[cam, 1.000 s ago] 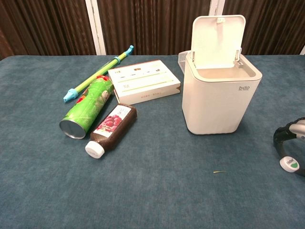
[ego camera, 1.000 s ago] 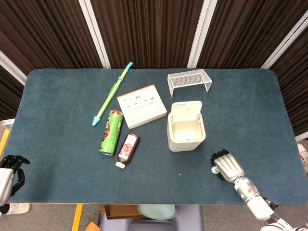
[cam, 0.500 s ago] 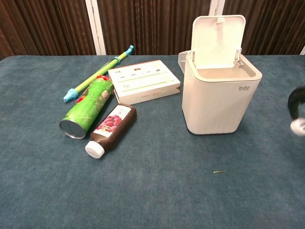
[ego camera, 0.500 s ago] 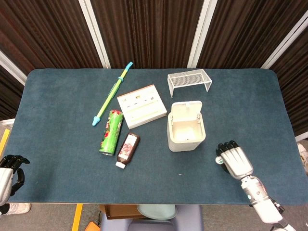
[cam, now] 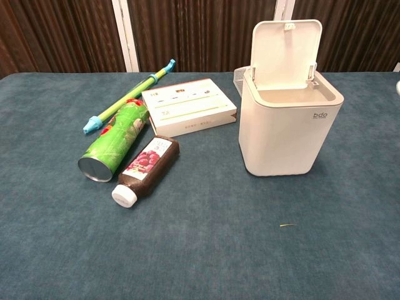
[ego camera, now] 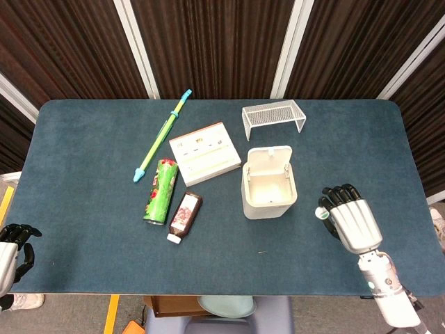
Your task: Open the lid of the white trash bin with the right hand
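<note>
Your right hand (ego camera: 351,219) hovers at four o'clock, fingers together and extended toward twelve, holding a small item with a round white-and-green end; your left hand (ego camera: 12,252) sits curled at eight o'clock.

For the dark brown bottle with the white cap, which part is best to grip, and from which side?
Grip the dark brown bottle around its mid-body, from above. It lies flat, white cap toward the table's near edge, beside the green can, so fingers should straddle its width.

The right hand (ego camera: 351,224) has a silver back, black fingers and a white forearm; the left hand (ego camera: 14,245) is black-fingered too.
</note>
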Robot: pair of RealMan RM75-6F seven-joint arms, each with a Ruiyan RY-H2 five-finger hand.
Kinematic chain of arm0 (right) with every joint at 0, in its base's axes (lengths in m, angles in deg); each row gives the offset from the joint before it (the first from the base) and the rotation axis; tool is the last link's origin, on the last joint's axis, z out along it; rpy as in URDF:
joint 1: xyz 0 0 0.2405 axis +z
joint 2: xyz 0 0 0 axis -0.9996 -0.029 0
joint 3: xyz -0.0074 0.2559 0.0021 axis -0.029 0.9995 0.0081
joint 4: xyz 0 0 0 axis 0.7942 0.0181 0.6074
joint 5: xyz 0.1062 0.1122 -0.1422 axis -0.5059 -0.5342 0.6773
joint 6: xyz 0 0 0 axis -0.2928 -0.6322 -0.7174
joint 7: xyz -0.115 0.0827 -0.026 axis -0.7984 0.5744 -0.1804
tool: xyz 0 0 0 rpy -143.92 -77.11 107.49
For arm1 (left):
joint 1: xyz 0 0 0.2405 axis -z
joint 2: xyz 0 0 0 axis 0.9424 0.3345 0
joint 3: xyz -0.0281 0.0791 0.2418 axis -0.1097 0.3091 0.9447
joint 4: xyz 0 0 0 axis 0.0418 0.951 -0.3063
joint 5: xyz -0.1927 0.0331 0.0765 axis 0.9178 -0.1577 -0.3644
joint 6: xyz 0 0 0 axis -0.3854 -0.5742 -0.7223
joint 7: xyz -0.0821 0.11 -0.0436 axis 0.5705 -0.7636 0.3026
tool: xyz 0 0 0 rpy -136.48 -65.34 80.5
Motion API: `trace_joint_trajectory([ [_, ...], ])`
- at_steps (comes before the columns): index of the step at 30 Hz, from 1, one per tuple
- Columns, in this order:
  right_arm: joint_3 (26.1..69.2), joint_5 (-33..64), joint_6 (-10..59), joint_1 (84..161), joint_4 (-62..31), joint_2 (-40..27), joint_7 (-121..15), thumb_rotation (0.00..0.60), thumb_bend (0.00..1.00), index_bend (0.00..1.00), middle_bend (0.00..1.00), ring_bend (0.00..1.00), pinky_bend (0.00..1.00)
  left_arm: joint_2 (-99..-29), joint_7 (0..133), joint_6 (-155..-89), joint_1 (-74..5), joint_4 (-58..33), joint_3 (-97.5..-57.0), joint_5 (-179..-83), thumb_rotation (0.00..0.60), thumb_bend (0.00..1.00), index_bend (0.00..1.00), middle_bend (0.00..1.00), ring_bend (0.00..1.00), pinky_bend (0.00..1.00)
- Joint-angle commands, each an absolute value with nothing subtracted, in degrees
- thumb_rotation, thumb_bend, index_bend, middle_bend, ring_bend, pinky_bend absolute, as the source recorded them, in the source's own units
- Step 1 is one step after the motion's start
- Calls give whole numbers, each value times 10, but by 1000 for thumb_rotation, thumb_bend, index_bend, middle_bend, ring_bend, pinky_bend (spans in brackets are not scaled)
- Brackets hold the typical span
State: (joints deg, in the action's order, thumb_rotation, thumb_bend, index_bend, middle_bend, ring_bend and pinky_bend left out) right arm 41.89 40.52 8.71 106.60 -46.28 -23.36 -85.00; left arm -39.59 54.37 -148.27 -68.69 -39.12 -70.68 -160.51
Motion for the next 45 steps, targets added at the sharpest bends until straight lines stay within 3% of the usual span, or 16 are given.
trace_joint_trajectory([
  [1, 439, 387, 119, 1092, -450, -208, -854, 600, 462, 648, 434, 407, 385, -396, 543, -1481, -686, -391, -707, -1604, 600, 729, 438, 387, 296, 531],
  [22, 502, 355, 154, 1176, -360, -94, -881, 600, 461, 642, 434, 407, 385, -397, 540, -1481, -686, -390, -707, -1602, 600, 729, 437, 388, 296, 530],
  [28, 498, 369, 154, 1187, -333, -88, -873, 600, 460, 561, 433, 368, 385, -397, 541, -1482, -687, -390, -708, -1599, 600, 730, 437, 388, 296, 531],
  [32, 487, 383, 149, 1182, -342, -100, -852, 600, 355, 427, 375, 233, 369, -396, 540, -1481, -687, -391, -707, -1599, 600, 729, 441, 390, 296, 531],
  [35, 478, 389, 143, 1175, -357, -112, -850, 600, 207, 361, 271, 132, 278, -396, 537, -1480, -687, -392, -707, -1600, 600, 730, 452, 401, 297, 531],
  [37, 469, 395, 137, 1166, -372, -124, -852, 600, 168, 323, 222, 96, 221, -396, 537, -1481, -687, -392, -707, -1601, 600, 730, 452, 402, 297, 531],
  [45, 411, 445, 46, 1084, -392, -184, -883, 600, 155, 315, 195, 81, 175, -398, 536, -1478, -686, -392, -705, -1603, 600, 730, 452, 402, 297, 531],
])
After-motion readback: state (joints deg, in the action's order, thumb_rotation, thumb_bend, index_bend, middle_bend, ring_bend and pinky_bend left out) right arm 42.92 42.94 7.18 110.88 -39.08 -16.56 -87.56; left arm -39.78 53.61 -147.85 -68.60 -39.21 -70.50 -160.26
